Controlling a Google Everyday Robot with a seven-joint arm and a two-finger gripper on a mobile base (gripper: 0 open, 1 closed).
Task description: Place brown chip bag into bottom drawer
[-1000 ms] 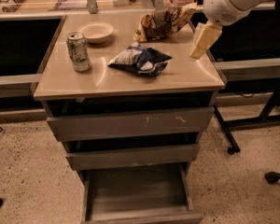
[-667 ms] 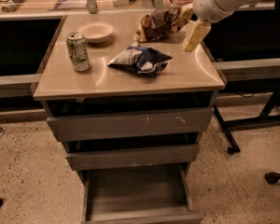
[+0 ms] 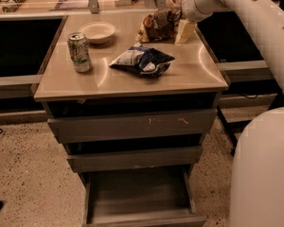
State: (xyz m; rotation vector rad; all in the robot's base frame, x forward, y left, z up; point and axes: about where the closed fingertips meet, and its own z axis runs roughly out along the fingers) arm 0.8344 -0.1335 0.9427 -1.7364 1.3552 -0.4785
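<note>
The brown chip bag (image 3: 156, 25) stands crumpled at the back of the beige tabletop (image 3: 109, 82), right of centre. My gripper (image 3: 184, 31), a cream wedge at the end of the white arm, reaches in from the upper right. It sits right beside the bag's right edge, low over the table. The bottom drawer (image 3: 137, 200), the lowest grey one, is pulled open and shows a bare grey floor.
A green soda can (image 3: 79, 52) and a white bowl (image 3: 97, 32) stand at the table's left. A blue-and-white snack bag (image 3: 143, 60) lies in the middle. Two upper grey drawers (image 3: 132, 126) are pushed in. My white body (image 3: 262, 174) fills the lower right.
My gripper has moved back and to the left, from over the table's right edge to just beside the brown chip bag. The objects on the table have not moved.
</note>
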